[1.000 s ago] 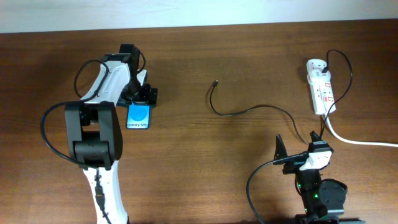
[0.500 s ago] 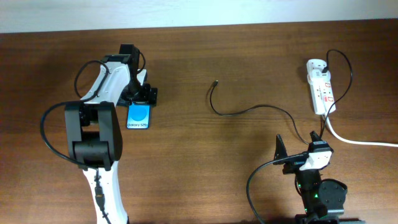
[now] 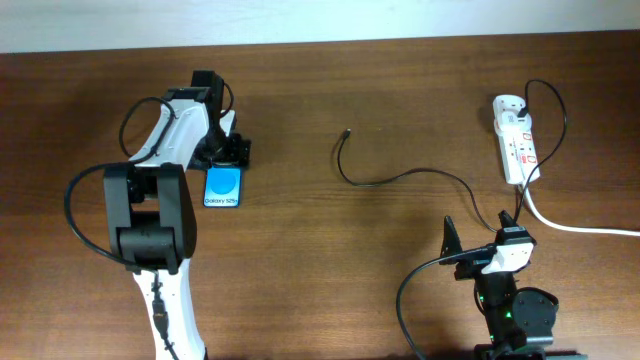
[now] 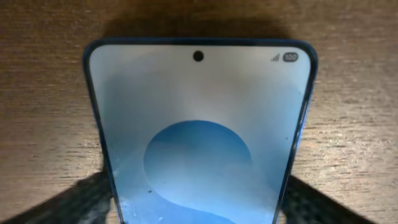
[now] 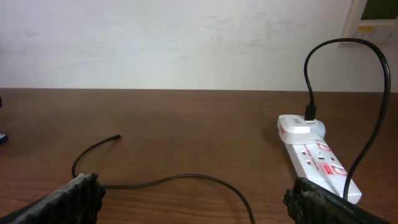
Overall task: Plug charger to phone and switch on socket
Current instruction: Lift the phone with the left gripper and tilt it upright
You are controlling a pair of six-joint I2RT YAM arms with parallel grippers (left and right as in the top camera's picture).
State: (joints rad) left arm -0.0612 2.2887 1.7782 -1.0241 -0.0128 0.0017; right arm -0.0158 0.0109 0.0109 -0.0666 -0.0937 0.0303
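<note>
The phone [image 3: 222,188], blue screen up, lies flat on the table at the left. It fills the left wrist view [image 4: 199,124]. My left gripper [image 3: 228,155] is over its far end, and its two fingers [image 4: 199,202] are closing on the phone's long edges. The charger [image 3: 390,180] is a thin black cable that curls across the middle of the table. Its free plug tip [image 3: 346,132] lies loose, far from the phone, and also shows in the right wrist view [image 5: 118,135]. The white socket [image 3: 517,145] lies at the back right [image 5: 314,155]. My right gripper [image 3: 480,232] is open and empty [image 5: 193,199].
A thick white cord [image 3: 580,228] runs from the socket off the right edge. The charger's other end is plugged into the socket's far end [image 5: 310,115]. A pale wall borders the table's far edge [image 3: 400,42].
My left gripper has begun to close at the phone's far end. The phone, the charger cable and the right arm have not moved.
</note>
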